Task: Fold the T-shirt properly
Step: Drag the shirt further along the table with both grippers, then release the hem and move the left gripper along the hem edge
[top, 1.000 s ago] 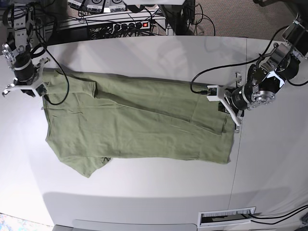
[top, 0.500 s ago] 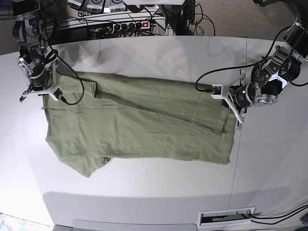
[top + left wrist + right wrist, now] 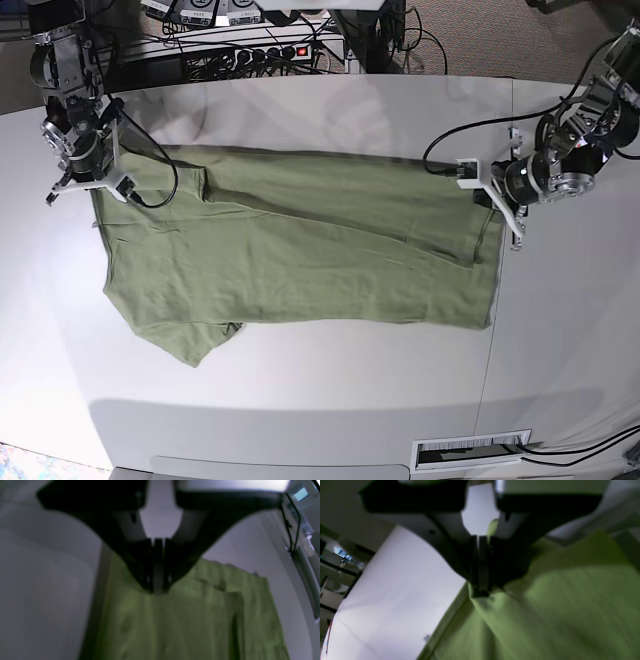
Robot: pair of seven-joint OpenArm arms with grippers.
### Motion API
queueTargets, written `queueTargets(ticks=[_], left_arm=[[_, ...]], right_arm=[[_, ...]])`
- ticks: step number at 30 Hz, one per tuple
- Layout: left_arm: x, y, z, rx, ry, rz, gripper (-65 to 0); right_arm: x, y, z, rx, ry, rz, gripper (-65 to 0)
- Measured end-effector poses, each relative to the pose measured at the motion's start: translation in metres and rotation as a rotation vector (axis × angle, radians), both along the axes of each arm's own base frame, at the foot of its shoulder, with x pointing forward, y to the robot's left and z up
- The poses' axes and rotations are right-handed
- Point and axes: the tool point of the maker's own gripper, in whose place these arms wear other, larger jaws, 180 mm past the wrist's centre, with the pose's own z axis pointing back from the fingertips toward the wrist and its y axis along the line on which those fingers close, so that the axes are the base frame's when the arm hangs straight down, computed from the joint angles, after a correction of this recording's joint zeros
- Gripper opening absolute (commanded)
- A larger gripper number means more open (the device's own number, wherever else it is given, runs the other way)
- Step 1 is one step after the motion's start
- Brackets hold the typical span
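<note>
Across the pale counter (image 3: pixel 300 400), the T-shirt (image 3: pixel 300 250) is lying spread out lengthwise between the two arms, mostly flat, with diagonal creases running through its middle. Going left to right in the base view, the right gripper (image 3: pixel 92 178) is sitting at the cloth's upper left corner, by the sleeve end. Its jaws are pressing together on a pinch of the green fabric; in the right wrist view the cloth (image 3: pixel 557 610) is bunching up into the closed tips of the right gripper (image 3: pixel 480 593) and falling away below and to the side of them, with bare counter (image 3: pixel 390 605) showing on the other side. A short sleeve is poking out along the lower edge, below and inward of those jaws. Farther right, the left gripper (image 3: pixel 497 200) is meeting the shirt's upper right corner at the hem end. In the left wrist view the left gripper (image 3: pixel 157 590) has its jaws clamped on the edge of the fabric (image 3: pixel 187 620), which is stretching away beneath them.
</note>
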Motion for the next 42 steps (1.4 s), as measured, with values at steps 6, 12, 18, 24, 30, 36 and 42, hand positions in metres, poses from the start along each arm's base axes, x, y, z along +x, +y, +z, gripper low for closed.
queueTargets(ticks=[6,12,18,24,30,36,42], left_arm=[[-0.026,0.013,-0.002,0.067,0.006,-0.028,-65.0],[-0.052,0.016,-0.003,0.108,0.0,-0.04,-65.0],[-0.072,0.024,-0.003,0.143,0.0,-0.033,-65.0],[-0.082,0.034,0.003,0.161,0.007,-0.036,-65.0],[-0.1,0.038,0.015,0.198,0.053,-0.085,-65.0],[-0.077,0.03,0.031,0.17,-0.047,-0.039,-65.0],[-0.03,0.033,0.057,0.183,-0.182,0.007,-63.7]], right_arm=[[-0.02,0.012,-0.003,-0.002,0.053,0.029,-65.0],[-0.046,0.017,-0.004,-0.037,0.102,0.044,-65.0],[-0.062,0.021,-0.004,-0.056,0.135,0.052,-65.0],[-0.062,0.027,0.0,-0.03,0.126,0.058,-65.0],[-0.04,0.026,0.027,0.088,-0.003,0.015,-65.0],[-0.028,0.009,0.05,0.118,-0.094,-0.039,-65.0],[-0.024,0.012,0.052,0.147,-0.116,-0.03,-65.0]])
